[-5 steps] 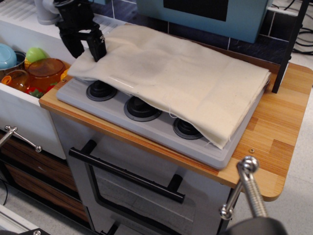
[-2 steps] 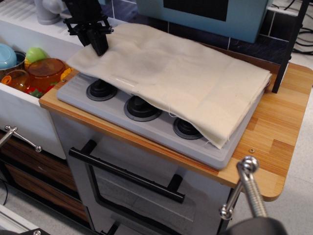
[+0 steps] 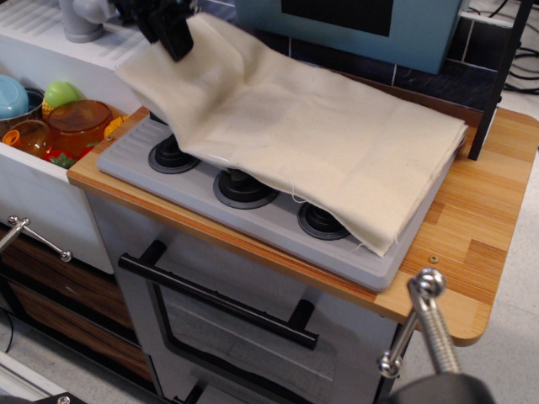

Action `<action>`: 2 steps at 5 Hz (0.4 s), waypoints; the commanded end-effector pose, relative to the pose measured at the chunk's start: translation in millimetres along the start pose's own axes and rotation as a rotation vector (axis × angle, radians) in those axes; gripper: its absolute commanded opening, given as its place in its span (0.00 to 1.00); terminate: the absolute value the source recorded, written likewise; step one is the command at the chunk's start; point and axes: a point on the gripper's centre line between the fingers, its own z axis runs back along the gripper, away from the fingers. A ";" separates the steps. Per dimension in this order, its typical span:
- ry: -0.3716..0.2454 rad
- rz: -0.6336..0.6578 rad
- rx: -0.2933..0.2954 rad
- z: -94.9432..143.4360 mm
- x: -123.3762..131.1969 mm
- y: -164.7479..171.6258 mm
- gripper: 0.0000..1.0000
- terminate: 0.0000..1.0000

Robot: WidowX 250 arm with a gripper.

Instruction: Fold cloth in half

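The cream cloth (image 3: pixel 320 135) lies spread over the grey stovetop (image 3: pixel 278 223), its right end flat and doubled at the edge. Its left end is lifted off the stovetop and hangs up toward the top left. My black gripper (image 3: pixel 173 34) is at the top left, shut on that raised left edge of the cloth. Most of the gripper and arm are cut off by the top of the frame.
Three black knobs (image 3: pixel 240 185) stand along the stovetop's front. A white sink (image 3: pixel 50 168) at left holds colourful bowls and cups (image 3: pixel 76 122). A blue appliance (image 3: pixel 362 25) stands behind, a black post (image 3: pixel 497 84) at right, a metal clamp (image 3: pixel 425 328) in the foreground.
The gripper closed on the cloth's left edge and rose up and back, lifting that end off the stovetop. The right part of the cloth has stayed put.
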 end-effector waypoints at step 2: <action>-0.123 -0.078 -0.054 40.6 25.2 -106.8 0.00 0.00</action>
